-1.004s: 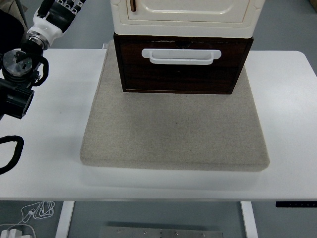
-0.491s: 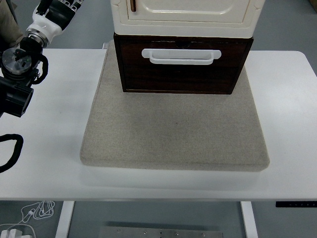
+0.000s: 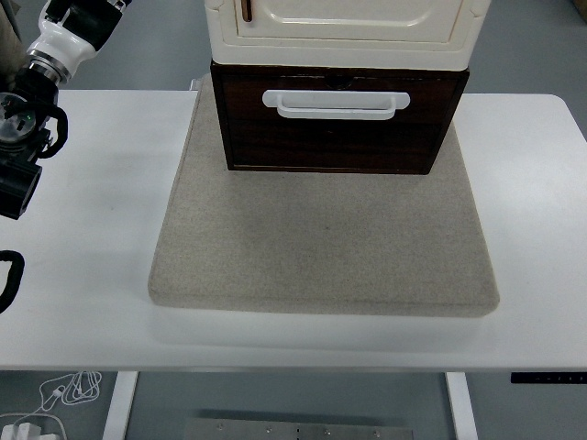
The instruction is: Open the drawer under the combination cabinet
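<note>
The combination cabinet has a cream upper part (image 3: 339,27) and a dark brown drawer (image 3: 339,137) beneath it. The drawer has a white bar handle (image 3: 336,104) across its front. The drawer front looks about flush with the cabinet above. The cabinet stands at the back of a grey mat (image 3: 321,238). My left arm (image 3: 27,101) is at the far left edge, well away from the drawer. Its hand (image 3: 78,16) is cut off by the picture's top edge. My right arm is out of view.
The white table (image 3: 532,183) extends on both sides of the mat. A black cable loop (image 3: 9,280) lies at the left edge. White cables lie on the floor under the table's near left corner (image 3: 55,399).
My left arm has drawn back to the left and up toward the picture's corner. The drawer and cabinet have not moved.
</note>
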